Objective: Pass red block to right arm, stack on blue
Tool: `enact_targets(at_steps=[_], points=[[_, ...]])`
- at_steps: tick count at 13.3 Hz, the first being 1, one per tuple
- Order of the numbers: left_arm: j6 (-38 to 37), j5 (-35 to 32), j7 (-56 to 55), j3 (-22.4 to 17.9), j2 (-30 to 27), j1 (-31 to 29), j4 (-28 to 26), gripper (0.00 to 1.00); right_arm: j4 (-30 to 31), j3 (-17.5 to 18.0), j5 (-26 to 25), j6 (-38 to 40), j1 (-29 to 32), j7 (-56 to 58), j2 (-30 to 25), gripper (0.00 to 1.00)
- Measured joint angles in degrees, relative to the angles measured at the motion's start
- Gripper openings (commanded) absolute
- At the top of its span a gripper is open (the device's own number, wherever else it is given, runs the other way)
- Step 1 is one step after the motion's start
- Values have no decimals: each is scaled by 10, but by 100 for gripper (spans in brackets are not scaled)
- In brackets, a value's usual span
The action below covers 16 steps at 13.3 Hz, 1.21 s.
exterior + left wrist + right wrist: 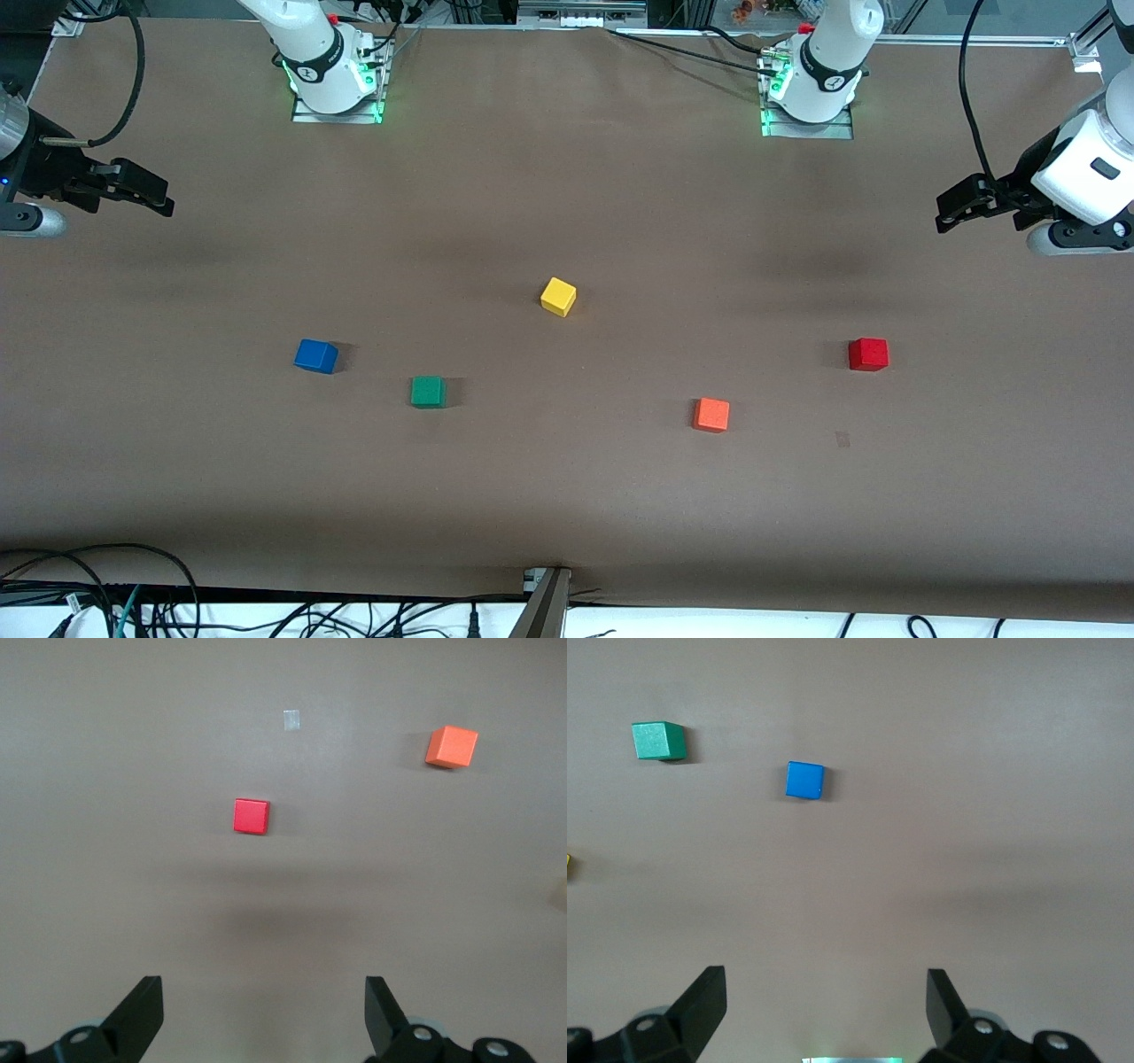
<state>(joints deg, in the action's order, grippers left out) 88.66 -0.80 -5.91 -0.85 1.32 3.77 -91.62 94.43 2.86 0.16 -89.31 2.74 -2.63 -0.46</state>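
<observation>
Both grippers, left and right, hang with fingers wide; red block sits untouched.

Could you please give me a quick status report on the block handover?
Both end effectors, left and right, open, raised at table ends. Red block untouched; blue block bare. Nothing blocking.

Red block toward left arm's end; blue toward right arm's end.
</observation>
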Motion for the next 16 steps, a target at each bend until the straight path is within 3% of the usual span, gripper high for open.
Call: enact_targets(at_steps=[16], points=[[2, 21, 0, -2, 7, -3, 0, 100, 0, 0, 0, 3, 0, 0, 0, 100]])
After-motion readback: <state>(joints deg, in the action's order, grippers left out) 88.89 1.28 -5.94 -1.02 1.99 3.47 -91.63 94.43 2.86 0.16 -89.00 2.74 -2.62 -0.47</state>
